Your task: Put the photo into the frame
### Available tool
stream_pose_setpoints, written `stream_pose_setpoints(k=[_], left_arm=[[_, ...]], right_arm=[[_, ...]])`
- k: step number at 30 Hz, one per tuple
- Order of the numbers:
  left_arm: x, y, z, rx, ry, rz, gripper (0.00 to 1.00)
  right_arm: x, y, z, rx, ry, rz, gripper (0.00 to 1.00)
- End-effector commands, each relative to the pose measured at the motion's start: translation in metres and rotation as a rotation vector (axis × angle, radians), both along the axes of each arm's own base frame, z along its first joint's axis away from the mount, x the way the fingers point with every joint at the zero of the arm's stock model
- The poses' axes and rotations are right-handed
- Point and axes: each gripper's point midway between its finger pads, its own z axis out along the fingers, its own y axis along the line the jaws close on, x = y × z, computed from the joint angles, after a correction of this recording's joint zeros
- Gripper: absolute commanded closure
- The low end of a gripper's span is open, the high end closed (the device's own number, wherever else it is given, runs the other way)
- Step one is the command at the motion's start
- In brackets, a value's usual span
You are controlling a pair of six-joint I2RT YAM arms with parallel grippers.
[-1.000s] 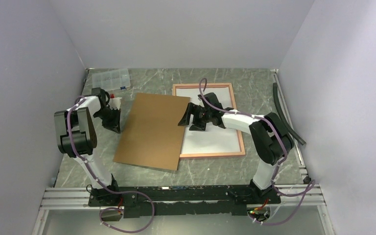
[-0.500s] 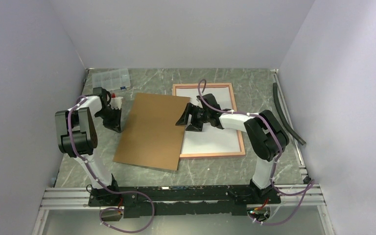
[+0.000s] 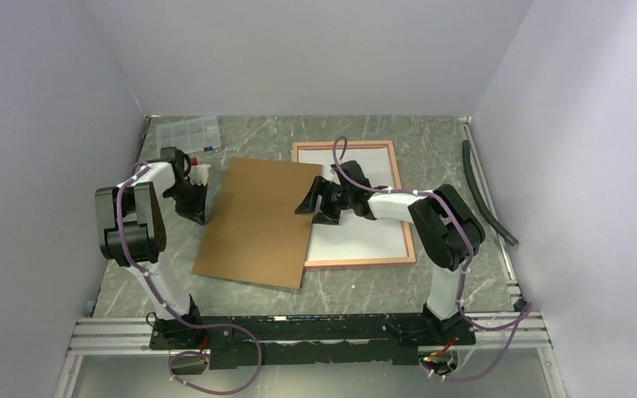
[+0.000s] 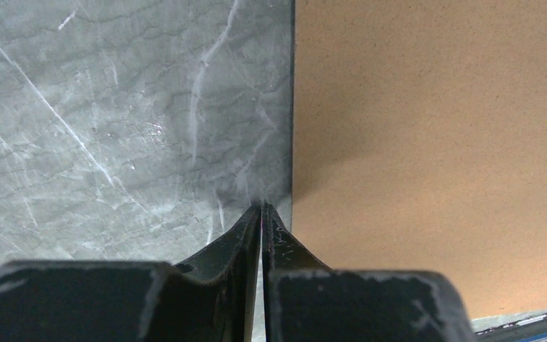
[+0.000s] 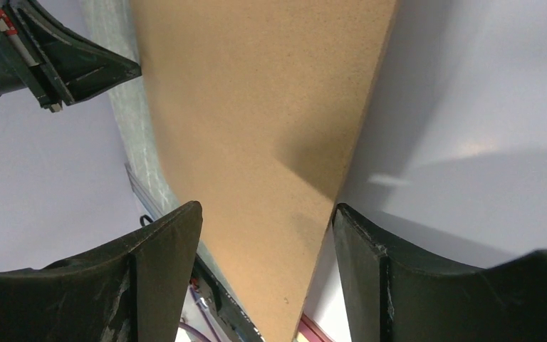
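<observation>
Grey marbled table [image 3: 381,286] between pale walls fills the overhead view. On it lie one frame [image 3: 365,264], one photo [image 3: 361,236], one brown backing board [image 3: 257,222] and one clear organiser box [image 3: 187,133], with two arms at work. The photo rests white side up inside the frame. The board lies askew, its right edge overlapping the frame's left side. Over the last second the right hand [image 3: 313,201] has edged left onto that overlapping edge, while the board itself has not shifted. I judge the board is about to be taken up, so the photo step looks done.

From the left wrist, the left hand [image 4: 262,210] has its fingers pressed together with nothing between them, tips down on the table [image 4: 114,107] just beside the board [image 4: 434,142].

From the right wrist, the right hand [image 5: 263,210] has its fingers apart, framing the board's [image 5: 256,107] tapering corner and clamping nothing. The photo's [image 5: 484,92] white back lies to the right.
</observation>
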Motion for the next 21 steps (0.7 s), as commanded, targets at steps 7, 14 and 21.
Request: stream_pose_setpoints(k=[7,14,21], left_arm=[[-0.003,-0.017,-0.028,-0.018,0.019,-0.045,0.89],[0.001,-0.019,-0.026,-0.03,0.008,-0.059,0.89],[0.0,-0.023,-0.026,-0.054,0.015,-0.068,0.89]], right_arm=[[0.009,0.028,0.048,0.156,-0.061,0.011,0.31],[-0.003,0.045,0.082,0.255,-0.093,0.044,0.34],[-0.022,0.062,0.131,0.505,-0.195,0.127,0.35]])
